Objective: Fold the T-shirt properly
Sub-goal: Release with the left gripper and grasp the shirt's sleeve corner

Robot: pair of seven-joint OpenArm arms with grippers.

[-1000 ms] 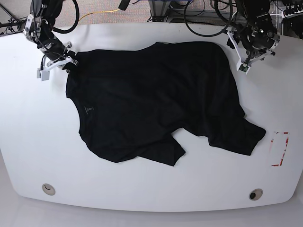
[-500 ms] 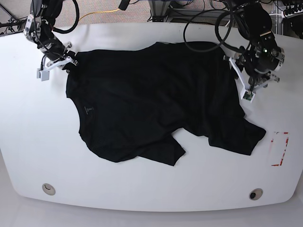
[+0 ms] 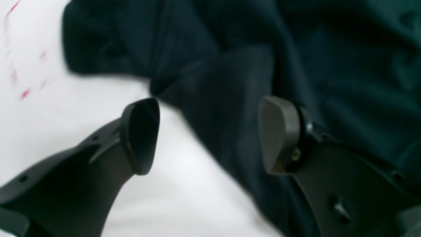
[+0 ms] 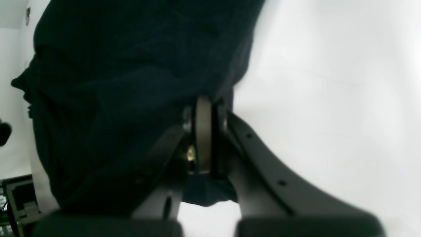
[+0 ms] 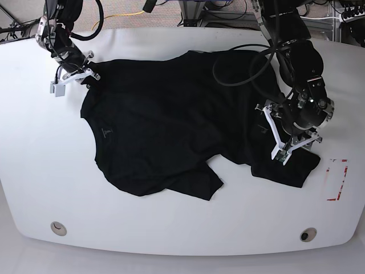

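The black T-shirt point(image 5: 171, 120) lies spread and wrinkled on the white table point(image 5: 34, 148), neck to the left, one sleeve at the front middle and one at the right. My right gripper point(image 5: 85, 76) is at the shirt's back left corner, shut on a pinch of fabric; the right wrist view shows its gripper point(image 4: 204, 131) with the jaws closed on the cloth point(image 4: 115, 82). My left gripper point(image 5: 291, 149) hangs open over the shirt's right edge by the right sleeve. In the left wrist view this gripper point(image 3: 209, 135) straddles the cloth edge point(image 3: 329, 65), empty.
Red marks point(image 5: 337, 180) lie on the table right of the sleeve and show in the left wrist view point(image 3: 19, 75). Two round holes point(image 5: 57, 228) point(image 5: 308, 234) sit near the front edge. Cables and stands crowd the back edge.
My left arm has swung from the back right corner forward over the shirt's right side. My right gripper has shifted slightly to the right, still holding the corner.
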